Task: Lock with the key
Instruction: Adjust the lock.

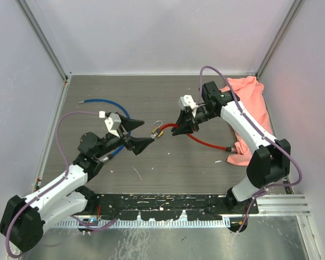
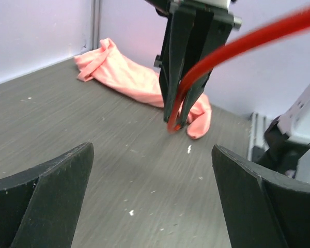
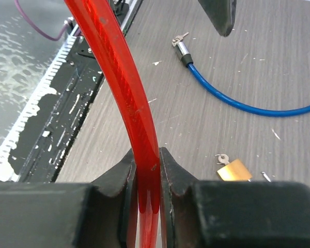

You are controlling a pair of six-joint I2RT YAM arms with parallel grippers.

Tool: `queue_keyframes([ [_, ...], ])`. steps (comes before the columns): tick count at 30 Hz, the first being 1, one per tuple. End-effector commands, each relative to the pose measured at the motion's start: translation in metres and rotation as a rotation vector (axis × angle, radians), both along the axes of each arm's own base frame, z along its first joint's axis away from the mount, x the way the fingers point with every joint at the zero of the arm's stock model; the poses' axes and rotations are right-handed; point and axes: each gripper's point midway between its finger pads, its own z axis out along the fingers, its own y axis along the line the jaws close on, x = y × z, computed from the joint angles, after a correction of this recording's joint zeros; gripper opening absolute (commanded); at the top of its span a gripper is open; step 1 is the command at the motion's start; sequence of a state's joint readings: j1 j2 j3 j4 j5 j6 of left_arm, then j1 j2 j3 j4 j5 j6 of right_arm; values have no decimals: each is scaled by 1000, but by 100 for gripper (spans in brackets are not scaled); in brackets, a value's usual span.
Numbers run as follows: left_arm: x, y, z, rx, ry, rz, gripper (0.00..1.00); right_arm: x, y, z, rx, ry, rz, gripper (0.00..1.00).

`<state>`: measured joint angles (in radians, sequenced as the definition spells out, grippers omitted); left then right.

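A small brass padlock lies on the table between the two grippers, its shackle raised. In the right wrist view the padlock has a small silver key at its end. My left gripper stands open just left of the padlock, with nothing between its fingers. My right gripper is shut on a red cable just right of the padlock. The red cable sits clamped between its jaws and arcs upward. In the left wrist view the right gripper hangs ahead with the red cable.
A blue cable loops at the back left; its metal end carries more keys. A pink cloth lies along the right wall. A black rail runs along the near edge. Walls close in the table on three sides.
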<state>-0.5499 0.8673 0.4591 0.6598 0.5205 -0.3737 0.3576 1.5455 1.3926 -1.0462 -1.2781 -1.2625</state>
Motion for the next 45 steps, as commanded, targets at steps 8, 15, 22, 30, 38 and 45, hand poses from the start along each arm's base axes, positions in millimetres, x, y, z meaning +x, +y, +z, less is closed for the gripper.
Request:
queue_keyframes([
  [8, 1, -8, 14, -11, -344, -12, 98, -13, 5, 12, 50, 251, 52, 1],
  [15, -3, -34, 43, -109, -397, -53, 99, -13, 12, -4, 30, 319, 77, 1],
  [22, 2, -60, 67, -144, -417, -97, 83, -14, 15, -12, 7, 332, 89, 1],
  [30, 7, -75, 69, -180, -378, -160, 33, -13, 15, -18, -7, 343, 90, 1],
  [38, 14, -72, 60, -174, -294, -127, 0, -13, 15, -16, -20, 333, 91, 19],
  [45, 52, -20, 32, -40, -24, 175, 0, 28, -31, 8, -97, 251, -105, 100],
])
